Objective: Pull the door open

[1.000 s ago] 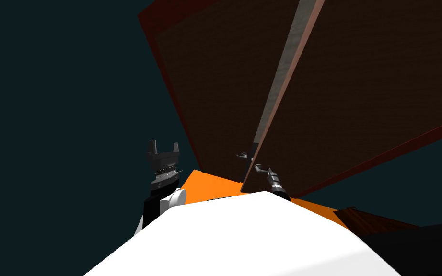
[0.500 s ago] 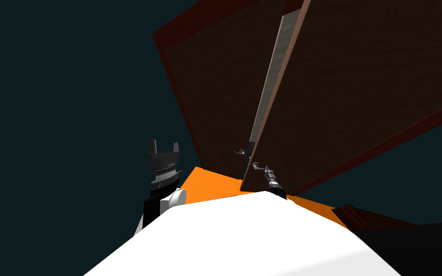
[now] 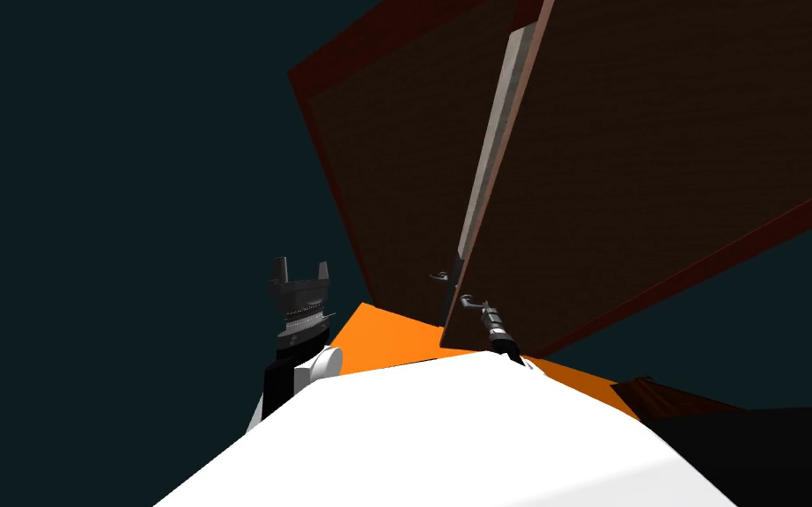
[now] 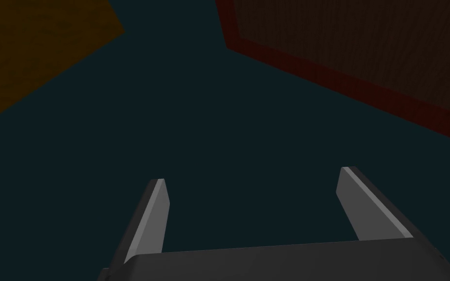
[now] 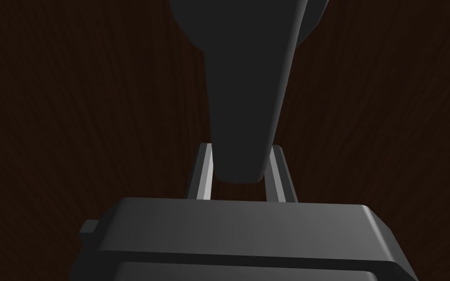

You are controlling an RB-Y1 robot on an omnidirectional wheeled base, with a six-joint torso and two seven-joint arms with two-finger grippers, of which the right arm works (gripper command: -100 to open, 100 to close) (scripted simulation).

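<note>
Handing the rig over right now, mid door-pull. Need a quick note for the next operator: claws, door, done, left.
Right claw: shut on the dark lever handle of the dark brown door.
Left claw: open, holding nothing, raised on the robot's left, away from the door.
Done: handle gripped; a light grey strip shows along the door's handle-side edge, so it looks slightly ajar.
Left: pull the door wide open, then release.
</note>
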